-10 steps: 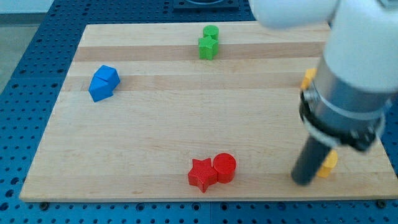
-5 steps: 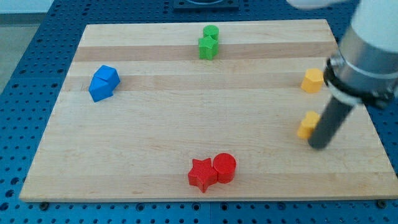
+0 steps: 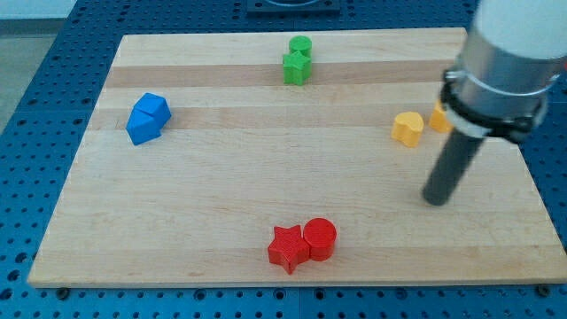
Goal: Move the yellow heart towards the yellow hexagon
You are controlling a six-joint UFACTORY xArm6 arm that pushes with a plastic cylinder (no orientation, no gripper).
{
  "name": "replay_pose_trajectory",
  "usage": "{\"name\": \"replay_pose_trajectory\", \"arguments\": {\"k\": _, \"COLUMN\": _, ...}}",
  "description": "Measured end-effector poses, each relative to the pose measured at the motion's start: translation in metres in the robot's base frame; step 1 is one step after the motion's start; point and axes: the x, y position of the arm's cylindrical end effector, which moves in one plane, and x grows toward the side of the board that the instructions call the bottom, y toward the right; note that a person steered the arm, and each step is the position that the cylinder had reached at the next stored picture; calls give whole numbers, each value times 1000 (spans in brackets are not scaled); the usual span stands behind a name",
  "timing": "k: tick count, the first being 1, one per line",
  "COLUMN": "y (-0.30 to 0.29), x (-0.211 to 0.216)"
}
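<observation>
Board (image 3: 221,177): pale wood, visible grain in lengthwise bands, smooth, matt. Yellow heart (image 3: 407,128) and yellow hexagon (image 3: 440,117): plastic-looking, smooth, soft sheen. Red star (image 3: 288,248), red cylinder (image 3: 320,238), blue blocks (image 3: 147,118), green blocks (image 3: 298,60): same finish. Rod down to my tip (image 3: 435,200): dark, matt. Surrounding base (image 3: 35,97): blue, perforated with holes.

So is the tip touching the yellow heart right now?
Apart. In the camera view, my tip rests on bare wood toward the view's bottom-right of the yellow heart, with a clear strip of board showing between them.
</observation>
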Motion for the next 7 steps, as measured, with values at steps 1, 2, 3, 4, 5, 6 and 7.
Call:
{"name": "replay_pose_trajectory", "arguments": {"k": 1, "y": -40, "x": -51}}
{"name": "replay_pose_trajectory", "arguments": {"k": 2, "y": -40, "x": -54}}
{"name": "replay_pose_trajectory", "arguments": {"k": 3, "y": -31, "x": -94}}
{"name": "replay_pose_trajectory", "arguments": {"k": 4, "y": -14, "x": -94}}
{"name": "replay_pose_trajectory", "arguments": {"k": 5, "y": 21, "x": -113}}
{"name": "replay_pose_trajectory", "arguments": {"k": 6, "y": 26, "x": -115}}
{"name": "replay_pose_trajectory", "arguments": {"k": 7, "y": 21, "x": -115}}
